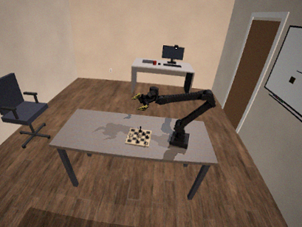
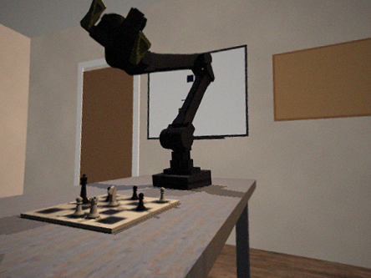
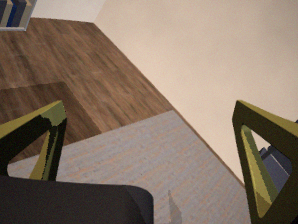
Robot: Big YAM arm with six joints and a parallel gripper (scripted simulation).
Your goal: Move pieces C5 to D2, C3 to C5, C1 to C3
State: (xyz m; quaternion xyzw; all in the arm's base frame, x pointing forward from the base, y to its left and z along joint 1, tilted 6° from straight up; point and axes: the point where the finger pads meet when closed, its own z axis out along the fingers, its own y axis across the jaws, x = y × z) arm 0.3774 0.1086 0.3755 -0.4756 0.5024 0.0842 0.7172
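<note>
Claw (image 2: 115,27) hangs high in the upper left of the exterior view, yellow-tipped fingers spread wide, gripping nothing. Well below it, toward the lower left, a flat checkered wooden chessboard (image 2: 112,224) lies on the grey table (image 2: 204,225), carrying small upright turned pieces, dark and pale.

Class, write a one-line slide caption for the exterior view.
Arm raised high, open gripper empty, above the chessboard on the table.
</note>
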